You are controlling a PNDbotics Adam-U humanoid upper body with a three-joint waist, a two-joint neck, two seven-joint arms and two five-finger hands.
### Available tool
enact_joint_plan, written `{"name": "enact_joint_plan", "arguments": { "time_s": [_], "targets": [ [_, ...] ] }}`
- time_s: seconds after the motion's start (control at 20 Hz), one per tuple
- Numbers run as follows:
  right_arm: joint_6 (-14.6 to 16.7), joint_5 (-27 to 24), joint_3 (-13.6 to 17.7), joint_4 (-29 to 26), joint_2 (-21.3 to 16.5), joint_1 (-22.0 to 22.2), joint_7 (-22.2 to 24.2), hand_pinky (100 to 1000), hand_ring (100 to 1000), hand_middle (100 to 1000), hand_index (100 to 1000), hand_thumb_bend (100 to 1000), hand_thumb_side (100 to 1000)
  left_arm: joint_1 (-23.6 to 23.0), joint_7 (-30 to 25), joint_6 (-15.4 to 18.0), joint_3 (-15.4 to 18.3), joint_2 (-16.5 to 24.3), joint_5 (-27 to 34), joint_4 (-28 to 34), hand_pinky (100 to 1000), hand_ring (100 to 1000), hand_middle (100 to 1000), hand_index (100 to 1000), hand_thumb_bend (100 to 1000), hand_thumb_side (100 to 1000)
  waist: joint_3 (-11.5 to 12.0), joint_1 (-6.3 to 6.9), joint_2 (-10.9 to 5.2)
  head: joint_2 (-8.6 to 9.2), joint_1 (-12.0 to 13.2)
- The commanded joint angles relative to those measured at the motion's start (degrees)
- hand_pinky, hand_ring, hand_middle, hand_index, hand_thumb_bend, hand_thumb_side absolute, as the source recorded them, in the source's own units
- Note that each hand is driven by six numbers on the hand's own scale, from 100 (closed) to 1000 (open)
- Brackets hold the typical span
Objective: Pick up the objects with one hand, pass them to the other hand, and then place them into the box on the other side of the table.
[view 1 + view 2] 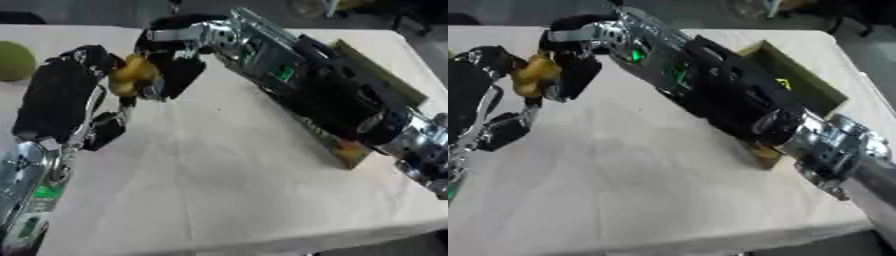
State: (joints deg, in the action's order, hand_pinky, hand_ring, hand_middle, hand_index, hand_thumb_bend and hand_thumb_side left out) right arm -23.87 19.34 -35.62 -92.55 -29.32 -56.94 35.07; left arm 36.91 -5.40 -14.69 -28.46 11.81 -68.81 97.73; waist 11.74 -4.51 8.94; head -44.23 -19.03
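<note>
Yellow object (131, 75) upper left, pinched between left hand (61, 100) and right hand (171, 60) (both clamped); box (798, 82) lies right.

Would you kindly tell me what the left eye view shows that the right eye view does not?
Only the left eye view shows the round green ball at the table's left edge. Only the right eye view shows the open olive cardboard box's inside wall with a yellow mark. Both show the left hand and right hand meeting around a small yellow object.
</note>
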Motion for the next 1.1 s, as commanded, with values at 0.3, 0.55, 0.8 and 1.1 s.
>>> {"name": "enact_joint_plan", "arguments": {
  "time_s": [0.3, 0.55, 0.8, 1.1],
  "targets": [
    [0.19, -1.77, 0.76, -1.06, -1.6, -0.87, 0.54, 717, 519, 272, 486, 100, 251, 0.51, 0.41, -2.35, 0.56, -0.13, -1.08, 0.14, 650, 727, 731, 870, 422, 208, -0.05, -0.43, 0.1, 0.11, 0.12],
    [0.05, -2.22, 0.85, -1.18, -1.8, -0.64, 1.22, 711, 511, 258, 474, 100, 253, 0.27, 0.79, -4.36, 0.88, -0.19, -1.92, -0.37, 675, 754, 762, 897, 589, 397, -0.1, -0.4, 0.06, 0.11, 0.12],
    [-0.45, -2.85, 1.38, -1.35, -2.42, -0.37, 1.46, 710, 512, 257, 473, 100, 245, 0.07, 0.22, -6.75, 1.03, -0.21, -1.54, -1.34, 673, 758, 763, 900, 622, 462, -0.11, -0.33, 0.04, 0.11, -0.01],
    [-0.9, -4.92, 3.69, -2.13, -4.27, 1.23, 1.22, 717, 504, 248, 475, 100, 256, -0.33, -1.03, -8.84, 1.04, 0.08, 2.87, -2.74, 668, 764, 766, 909, 588, 575, 0.05, -0.27, 0.27, 0.11, -0.31]
  ]
}}
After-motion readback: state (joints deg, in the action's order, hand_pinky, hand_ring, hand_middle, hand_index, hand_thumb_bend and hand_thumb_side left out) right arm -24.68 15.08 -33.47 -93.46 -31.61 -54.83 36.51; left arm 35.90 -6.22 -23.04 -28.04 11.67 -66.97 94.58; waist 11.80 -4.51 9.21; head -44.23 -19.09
